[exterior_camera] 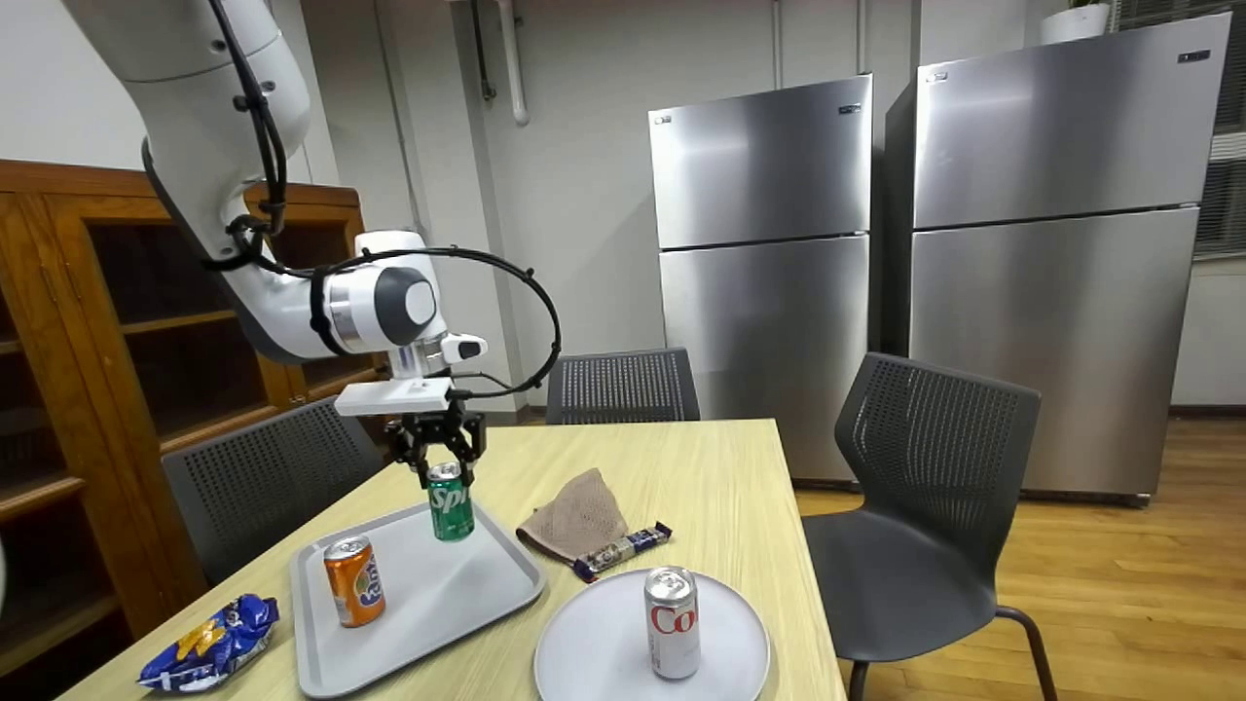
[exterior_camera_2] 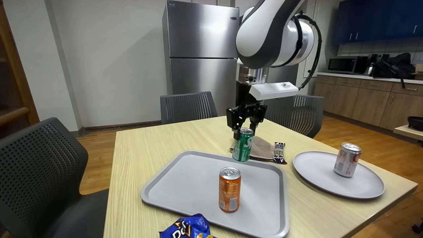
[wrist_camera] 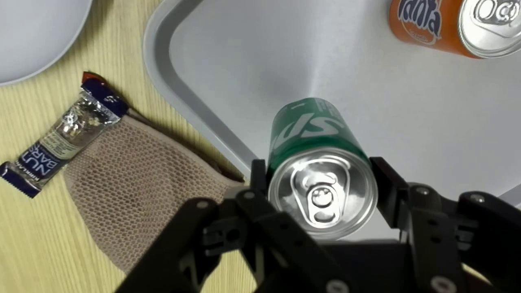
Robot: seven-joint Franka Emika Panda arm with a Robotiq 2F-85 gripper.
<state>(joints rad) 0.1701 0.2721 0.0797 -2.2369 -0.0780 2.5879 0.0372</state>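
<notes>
The partly spread tool [wrist_camera: 319,174] clasps the green can [wrist_camera: 317,132]; a chip bag [exterior_camera: 212,646] shows only in both exterior views

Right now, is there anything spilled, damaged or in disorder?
Nothing stands out as spilled or damaged. Only the cloth looks slightly untidy, rumpled beside the tray, with the bar lying along its edge.

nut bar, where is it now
In the wrist view, the nut bar lies on the left, along one edge of the brown cloth, below the plate.
</notes>
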